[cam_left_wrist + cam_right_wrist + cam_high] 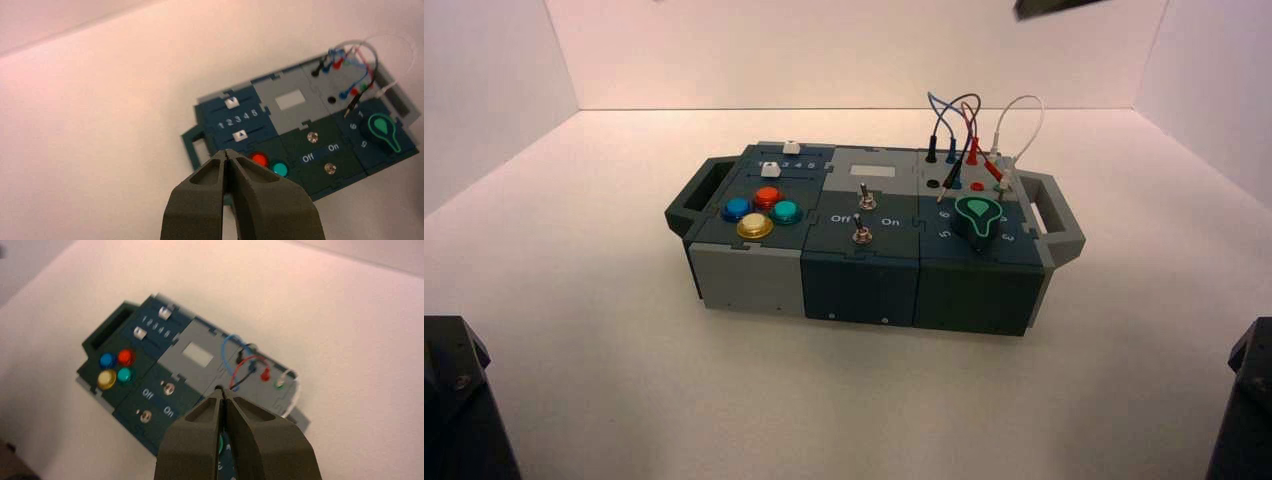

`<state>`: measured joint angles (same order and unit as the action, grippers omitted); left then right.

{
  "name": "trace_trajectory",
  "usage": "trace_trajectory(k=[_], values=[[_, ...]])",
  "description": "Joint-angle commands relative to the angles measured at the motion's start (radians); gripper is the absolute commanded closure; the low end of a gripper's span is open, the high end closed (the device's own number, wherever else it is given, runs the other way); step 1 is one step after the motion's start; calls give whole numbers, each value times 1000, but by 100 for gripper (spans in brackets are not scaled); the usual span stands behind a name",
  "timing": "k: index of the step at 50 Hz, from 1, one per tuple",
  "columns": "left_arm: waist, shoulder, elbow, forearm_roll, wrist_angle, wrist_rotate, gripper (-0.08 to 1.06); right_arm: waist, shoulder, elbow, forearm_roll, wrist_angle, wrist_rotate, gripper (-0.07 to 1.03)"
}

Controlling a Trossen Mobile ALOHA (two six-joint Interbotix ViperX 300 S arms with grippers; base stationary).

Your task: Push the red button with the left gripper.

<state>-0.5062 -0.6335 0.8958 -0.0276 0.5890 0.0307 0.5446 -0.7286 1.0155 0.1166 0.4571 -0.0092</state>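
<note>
The red button (pixel 767 196) sits in a cluster of round buttons on the left end of the box (pixel 864 285), behind the yellow one (pixel 755 226), between blue (pixel 736 209) and green (pixel 785 212). In the left wrist view the red button (pixel 258 159) shows just past the tips of my left gripper (pixel 227 151), which is shut on nothing and held well off the box. The left arm (pixel 459 400) is all but out of the high view, above its top edge. My right gripper (pixel 223 392) is also shut and empty, away from the box.
Two white sliders (pixel 770 168) lie behind the buttons. Two toggle switches (pixel 861 195) marked Off and On stand mid-box. A green knob (pixel 977 215) and plugged wires (pixel 969 130) occupy the right end. White walls enclose the table. The right arm (pixel 1249 400) just shows at the top edge of the high view, right of the middle.
</note>
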Motion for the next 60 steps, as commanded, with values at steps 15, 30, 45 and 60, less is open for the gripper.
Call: trace_trajectory(k=[15,30,45,60], values=[[-107,327,-141,-11,-23,0,101,11,8,-35,6,17,-2,99],[-124,472,-175,-20,-11,0,101,9,14,-34,12,31,0,99],[-150,571,-187,-28,-11,0,101,9,31,-37,17,34,-2,99],[-152,620,-186,-29,-11,0,101,11,49,-40,21,41,-2,99]])
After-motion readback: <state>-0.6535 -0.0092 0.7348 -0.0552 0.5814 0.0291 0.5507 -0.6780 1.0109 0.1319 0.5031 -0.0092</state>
